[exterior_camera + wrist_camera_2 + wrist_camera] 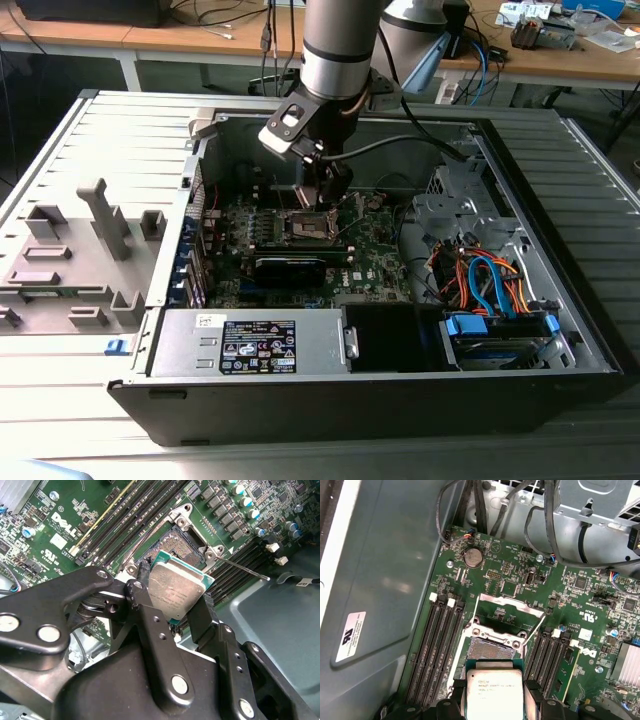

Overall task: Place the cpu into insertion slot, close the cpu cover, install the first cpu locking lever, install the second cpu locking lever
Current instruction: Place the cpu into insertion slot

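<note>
Second wrist view shows my gripper [174, 594] clamped on the cpu [172, 586], just over the open insertion slot [182, 545]; in the first wrist view the cpu cover [511, 605] stands raised beyond it.

Silvery-grey cpu [176, 593], black fingers [148, 611], green circuit board [517, 582], blue cables [488, 277].

The open black metal computer case [350, 400] has a grey plastic fixture tray [80, 260] at the exterior view's left. Inside, the green circuit board [375, 262] lies far, the grey box-shaped power supply [250, 345] near, and the cabled drive cage [490, 300] at the exterior view's right. The black gripper [175, 597] holds the square silvery cpu [175, 592] over an edge of the dark square insertion slot [182, 545]. The thin silver cpu cover [512, 607] stands raised on the slot's side away from the cpu.
</note>
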Robot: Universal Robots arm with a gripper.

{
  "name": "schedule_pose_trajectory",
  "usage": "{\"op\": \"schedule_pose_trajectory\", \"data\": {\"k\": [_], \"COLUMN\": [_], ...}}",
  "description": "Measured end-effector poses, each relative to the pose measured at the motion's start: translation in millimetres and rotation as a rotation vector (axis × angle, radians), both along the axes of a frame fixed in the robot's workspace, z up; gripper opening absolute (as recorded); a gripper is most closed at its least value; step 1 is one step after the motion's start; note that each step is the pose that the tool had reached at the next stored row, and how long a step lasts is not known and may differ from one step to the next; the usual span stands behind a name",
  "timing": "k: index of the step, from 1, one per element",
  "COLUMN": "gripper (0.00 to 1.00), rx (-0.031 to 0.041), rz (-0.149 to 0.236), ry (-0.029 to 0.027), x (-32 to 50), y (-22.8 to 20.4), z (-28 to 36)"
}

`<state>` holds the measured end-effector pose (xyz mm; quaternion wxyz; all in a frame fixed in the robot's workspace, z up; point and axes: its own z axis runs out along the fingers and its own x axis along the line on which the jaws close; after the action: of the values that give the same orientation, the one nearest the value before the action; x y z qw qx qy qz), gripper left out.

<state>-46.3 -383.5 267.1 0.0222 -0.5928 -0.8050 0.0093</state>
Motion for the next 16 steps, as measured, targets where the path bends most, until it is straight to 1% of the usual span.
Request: {"op": "schedule_pose_trajectory", "data": {"k": [16], "gripper": [0.55], "rx": [-0.0004], "rz": [-0.013], "ry": [0.0], "x": [0.0], "y": [0.0], "z": [-1.0]}}
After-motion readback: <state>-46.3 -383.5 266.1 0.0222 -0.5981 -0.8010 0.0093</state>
